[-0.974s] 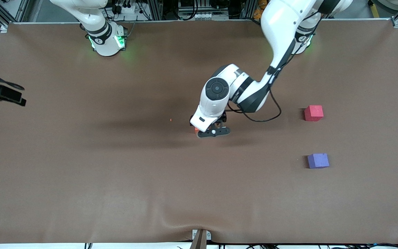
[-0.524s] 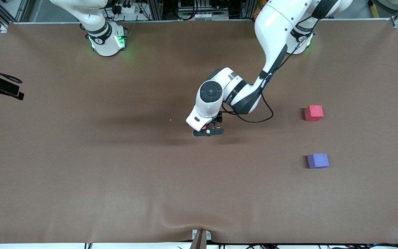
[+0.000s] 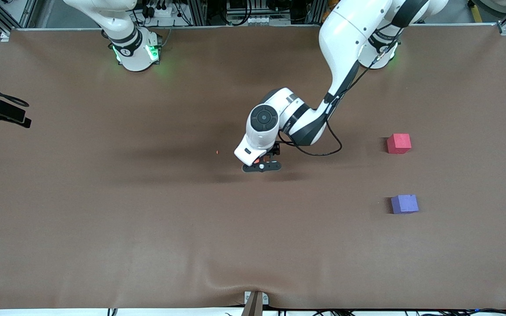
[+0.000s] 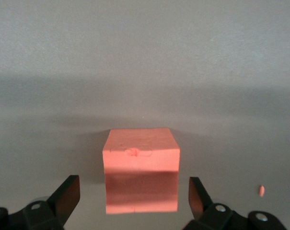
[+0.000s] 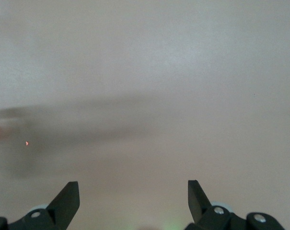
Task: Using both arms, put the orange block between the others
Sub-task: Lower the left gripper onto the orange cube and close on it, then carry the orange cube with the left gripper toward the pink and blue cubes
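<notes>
Left end effector poised over the orange block at mid-worktop

The left end effector (image 4: 134,191) hangs spread wide, the orange block (image 4: 140,168) sitting on the worktop (image 3: 103,219) between its fingers (image 4: 68,194), untouched on either side. The red-pink cube (image 3: 399,143) and purple cube (image 3: 404,204) lie well apart toward the left arm's end, the purple one nearer the front camera. The right end effector (image 5: 133,194) waits spread over bare worktop. Since a second ago the left end effector has shifted to centre over the block.
</notes>
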Robot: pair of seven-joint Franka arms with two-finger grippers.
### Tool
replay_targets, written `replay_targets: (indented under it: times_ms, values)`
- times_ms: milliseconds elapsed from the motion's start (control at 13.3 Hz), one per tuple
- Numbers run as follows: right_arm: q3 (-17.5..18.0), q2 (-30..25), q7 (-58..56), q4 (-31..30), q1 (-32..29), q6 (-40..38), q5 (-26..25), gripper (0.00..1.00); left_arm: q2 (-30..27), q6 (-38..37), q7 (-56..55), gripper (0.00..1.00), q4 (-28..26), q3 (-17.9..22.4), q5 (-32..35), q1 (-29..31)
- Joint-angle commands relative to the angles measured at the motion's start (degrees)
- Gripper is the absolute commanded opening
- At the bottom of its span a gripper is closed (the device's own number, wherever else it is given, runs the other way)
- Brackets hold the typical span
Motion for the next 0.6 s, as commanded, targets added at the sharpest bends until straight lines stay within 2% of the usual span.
replay_targets:
  times_ms: [0, 150, 225, 300, 375, 449, 524]
  values:
    - [1.2, -0.9, 0.1, 0.2, -1.2, 0.2, -0.9, 1.00, 1.5, 0.9, 0.4, 1.00, 1.5, 0.6, 0.7, -0.5]
    - [1.2, -3.4, 0.1, -0.4, -1.2, 0.9, -0.8, 1.00, 2.0, 1.5, 0.3, 1.00, 1.5, 0.6, 0.7, -0.5]
    - [1.2, -4.8, 0.1, -1.8, -1.2, 1.3, -0.7, 1.00, 2.3, 2.5, 0.3, 0.92, 1.5, 0.7, 0.6, -0.5]
    - [1.2, -6.4, 0.1, -3.8, -1.2, 2.0, -0.8, 1.00, 2.7, 3.1, 0.1, 0.78, 1.5, 0.7, 0.6, -0.5]
    - [1.2, -7.7, 0.1, -5.2, -1.2, 3.3, -0.7, 1.00, 2.8, 3.2, -0.3, 0.55, 1.5, 0.7, 0.6, -0.5]
    - [1.2, -7.8, 0.1, -5.3, -1.2, 4.1, -0.7, 1.00, 2.7, 3.2, -0.4, 0.21, 1.5, 0.8, 0.7, -0.4]
    - [1.2, -7.5, 0.2, -5.0, -1.4, 4.6, -0.5, 1.00, 2.0, 3.1, -0.8, 0.00, 1.5, 0.9, 0.7, -0.6]
